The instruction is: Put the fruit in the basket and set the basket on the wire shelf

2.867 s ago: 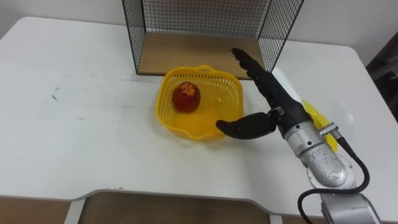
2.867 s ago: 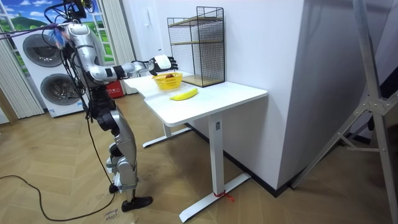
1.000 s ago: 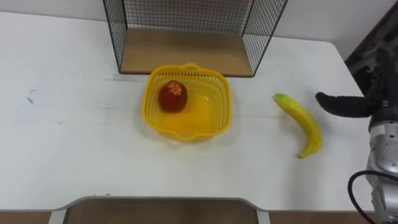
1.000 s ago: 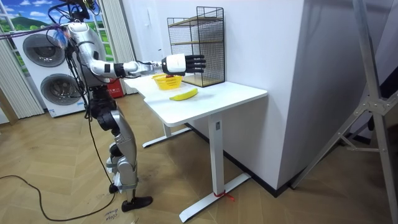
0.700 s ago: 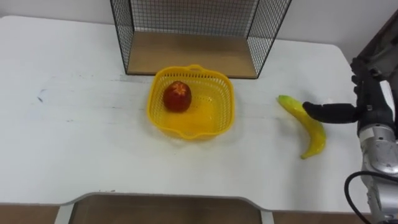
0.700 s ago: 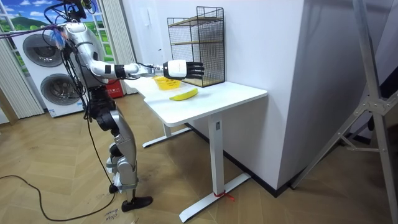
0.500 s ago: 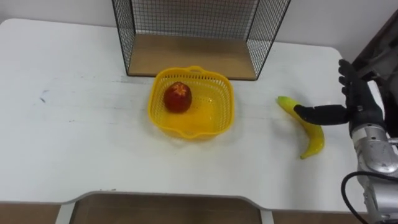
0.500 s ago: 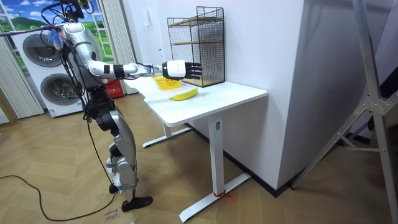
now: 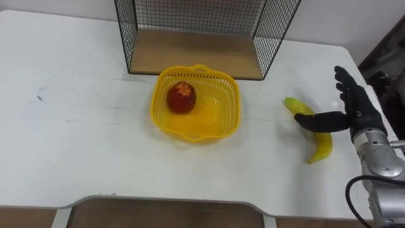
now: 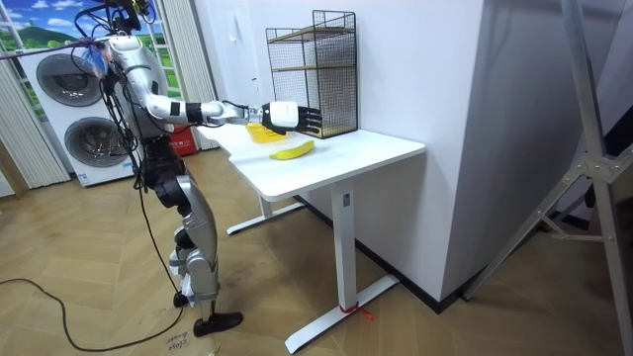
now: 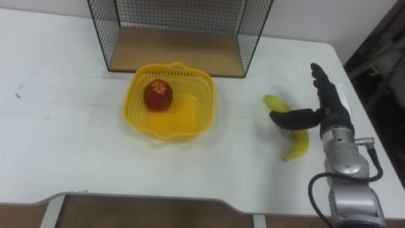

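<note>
Basket point(image 9: 218, 107): yellow plastic with lattice walls, upright on the white table point(image 9: 82, 139), just in front of the wire shelf's open side
Apple point(image 9: 181, 97): red with a pale mark on top, resting inside the basket toward its left rear
Banana point(image 9: 321, 144): yellow with a green far tip, curved, flat on the table, well to the right of the basket; the right hand's point(image 9: 357, 114) thumb crosses its middle
Wire shelf point(image 9: 190, 54): black mesh cage with a wooden floor, at the table's far side
</note>
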